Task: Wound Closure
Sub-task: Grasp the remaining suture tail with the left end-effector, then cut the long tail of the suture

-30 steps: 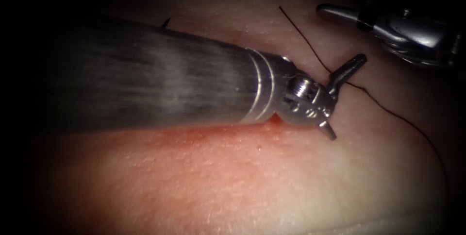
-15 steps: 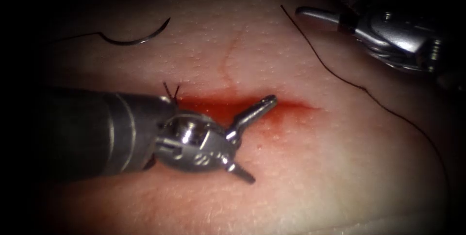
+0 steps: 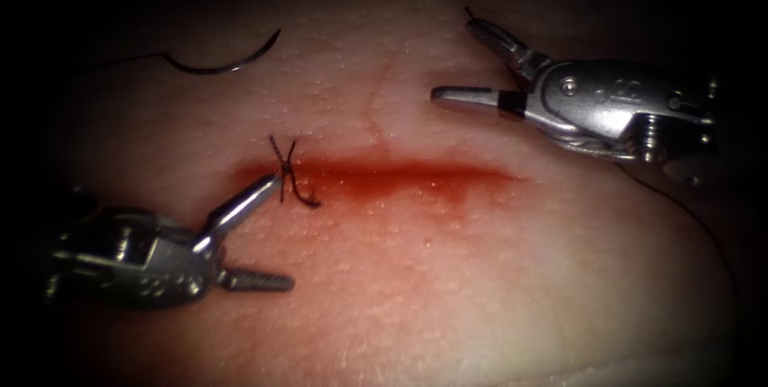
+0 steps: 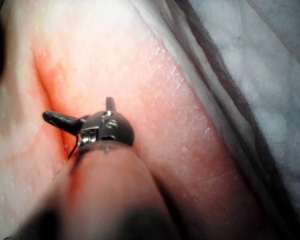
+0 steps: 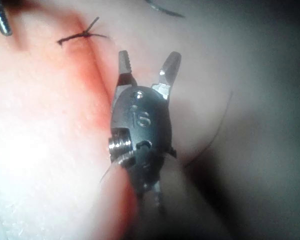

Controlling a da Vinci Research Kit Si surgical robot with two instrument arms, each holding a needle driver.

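The tissue (image 3: pixel 480 275) carries a red cut (image 3: pixel 416 173) running across the endoscope view. A tied stitch (image 3: pixel 286 171) with short cut ends sits at the cut's left end; it also shows as stitch (image 5: pixel 82 36). The curved needle (image 3: pixel 224 65) lies free on the tissue at the far left, beyond the cut, with no tool on it. My left tool (image 3: pixel 280 231) is open and holds nothing, its upper jaw tip right beside the stitch. My right tool (image 3: pixel 454 59) hovers open and holds nothing above the cut's right half. Both show open up close: left tool (image 4: pixel 82 110), right tool (image 5: pixel 147 62).
Dark thread (image 3: pixel 708 227) trails over the tissue at the right, behind the right tool, with a short end (image 3: pixel 468 11) by its far jaw. Red fluid stains the tissue along the cut. The tissue's front edge (image 3: pixel 640 371) runs low at the right.
My left tool drew back to the lower left, uncovering the cut and the stitch, and its jaws narrowed. The right tool came leftward toward the cut.
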